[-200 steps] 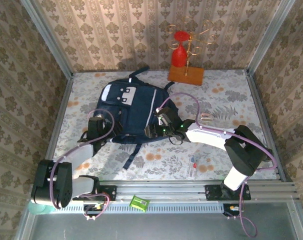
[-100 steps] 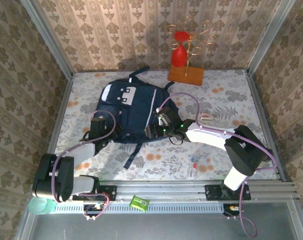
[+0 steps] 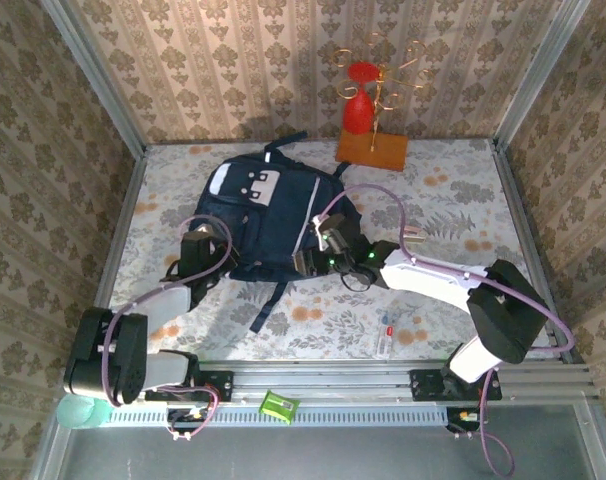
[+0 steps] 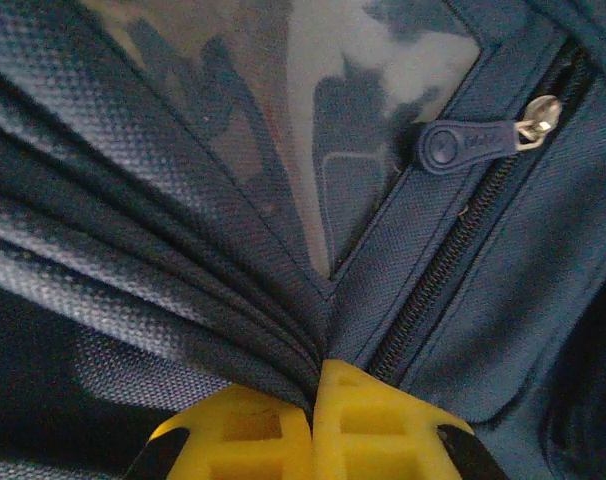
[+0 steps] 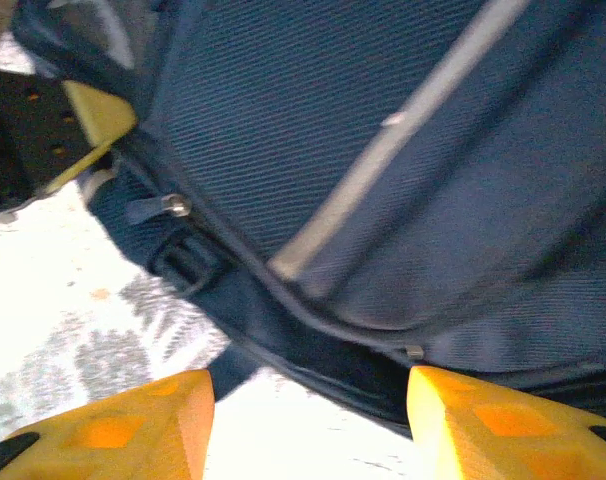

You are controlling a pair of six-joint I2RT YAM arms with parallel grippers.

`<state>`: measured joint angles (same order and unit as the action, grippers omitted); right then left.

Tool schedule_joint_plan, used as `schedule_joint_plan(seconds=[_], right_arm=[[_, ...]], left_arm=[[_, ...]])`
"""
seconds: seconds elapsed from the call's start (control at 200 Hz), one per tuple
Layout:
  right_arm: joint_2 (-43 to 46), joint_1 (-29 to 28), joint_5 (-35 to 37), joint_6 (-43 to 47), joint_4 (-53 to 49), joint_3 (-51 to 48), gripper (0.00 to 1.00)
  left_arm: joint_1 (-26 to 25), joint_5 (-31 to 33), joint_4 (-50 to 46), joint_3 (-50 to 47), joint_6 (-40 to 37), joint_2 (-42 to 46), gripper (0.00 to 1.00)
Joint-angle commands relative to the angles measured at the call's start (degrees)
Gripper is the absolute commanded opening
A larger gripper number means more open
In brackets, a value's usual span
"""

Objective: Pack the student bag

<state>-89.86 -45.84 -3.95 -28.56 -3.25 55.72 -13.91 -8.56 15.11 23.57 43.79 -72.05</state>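
**Backpack pinched at one side, straddled at the other**

Patterned wallpaper closes in three sides of a desk point(image 3: 453, 200) covered with a flowered cloth. At the back stands a gold wire stand point(image 3: 388, 75) on a wooden base point(image 3: 373, 150), with a red piece point(image 3: 358, 105) hanging on it. A small green item point(image 3: 278, 404) lies on the metal rail point(image 3: 383, 378) at the near edge. On the cloth just beyond the rail is a small pen-like thing point(image 3: 385, 332), too small to make out.

The student bag point(image 3: 268, 215) lies flat on the left-centre of the desk. Its grey-white patch points toward the back wall and one dark strap trails toward the near edge, the others toward the back wall.

The left tool point(image 4: 313, 400) is at the bag's near-left corner. Its yellow fingers are pressed together on a bunch of navy fabric, which fans out from them in tight folds. A zip point(image 4: 453, 270) runs just beside the pinch, its navy pull point(image 4: 463, 145) lying flat farther up.

The right tool point(image 5: 308, 420) is at the bag's near-right edge. Its fingers stand well apart, with the bag's lower seam lying across the gap just beyond the tips. They are not clamped on anything. In the right wrist view a pale stripe point(image 5: 403, 130) crosses the fabric, and a small buckle point(image 5: 183, 262) sits by the seam.
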Motion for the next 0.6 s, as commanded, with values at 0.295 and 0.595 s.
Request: schedule_joint_plan(seconds=[0.295,0.595], right_arm=[[-14.71,-12.47,8.38,-19.10,8.26,11.39,0.69],[-21.19,-12.60,15.97,-25.05,-1.45,18.66,0.69]], left_arm=[[-2.16,-9.61,-8.74,-2.00,4.02,15.66,0.00],[-2.98,-9.42,-9.91,-2.81,2.49,18.67,0.00]])
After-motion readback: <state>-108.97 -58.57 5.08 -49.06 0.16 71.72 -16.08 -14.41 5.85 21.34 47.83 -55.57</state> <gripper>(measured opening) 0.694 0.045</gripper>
